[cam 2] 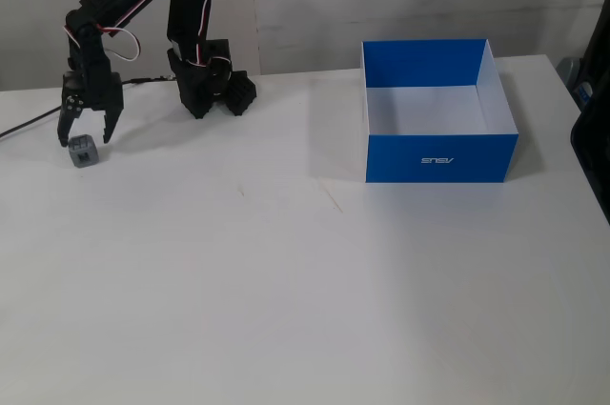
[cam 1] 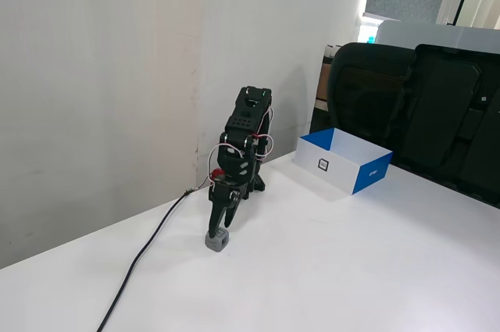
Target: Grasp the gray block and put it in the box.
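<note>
My end effector poised over the gray block, nothing gripped yet.

In a fixed view from the side, my end effector [cam 1: 219, 228] points straight down onto the gray block [cam 1: 219, 240], which sits on the white worktop [cam 1: 336, 269] beside a black cable [cam 1: 141, 262]; from here I cannot tell how wide my jaws stand. The box [cam 1: 344, 162] lies well apart, near a black chair [cam 1: 437, 113], and carries a small square black-and-white label [cam 1: 323, 164] too small to read. In a fixed view from the front, my end effector [cam 2: 87, 138] is spread open, jaws straddling the top of the gray block [cam 2: 83, 151], holding nothing. I judge the risk to be an off-centre close: one fingertip meeting a rounded corner first could nudge or spin the cube away. The box [cam 2: 438, 159] has blue walls, with white lettering that appears to read ASUS, upside down.
</note>
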`<control>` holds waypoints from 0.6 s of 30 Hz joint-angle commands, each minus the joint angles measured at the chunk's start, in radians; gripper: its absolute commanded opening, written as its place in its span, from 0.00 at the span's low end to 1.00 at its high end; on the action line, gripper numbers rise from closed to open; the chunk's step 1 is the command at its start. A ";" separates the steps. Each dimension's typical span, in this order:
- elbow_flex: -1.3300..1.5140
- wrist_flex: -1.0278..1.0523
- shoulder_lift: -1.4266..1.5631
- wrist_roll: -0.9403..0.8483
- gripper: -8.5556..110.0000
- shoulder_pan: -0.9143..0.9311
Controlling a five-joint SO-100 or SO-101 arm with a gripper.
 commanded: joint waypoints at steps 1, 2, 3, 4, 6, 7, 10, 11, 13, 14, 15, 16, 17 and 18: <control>-0.009 -0.020 0.000 -0.006 0.30 -0.008; -0.009 -0.021 -0.002 -0.006 0.30 -0.009; -0.009 -0.025 -0.005 -0.008 0.30 -0.011; -0.011 -0.029 -0.011 -0.008 0.30 -0.012; -0.018 -0.035 -0.026 -0.008 0.30 -0.015; -0.021 -0.041 -0.038 -0.009 0.29 -0.017; -0.040 -0.048 -0.072 -0.014 0.29 -0.020; -0.046 -0.049 -0.081 -0.014 0.29 -0.021; -0.058 -0.049 -0.091 -0.015 0.29 -0.023; -0.061 -0.049 -0.091 -0.015 0.28 -0.023; -0.063 -0.049 -0.091 -0.015 0.28 -0.023; -0.064 -0.049 -0.091 -0.017 0.27 -0.023; -0.064 -0.049 -0.091 -0.018 0.25 -0.023; -0.064 -0.051 -0.091 -0.018 0.22 -0.023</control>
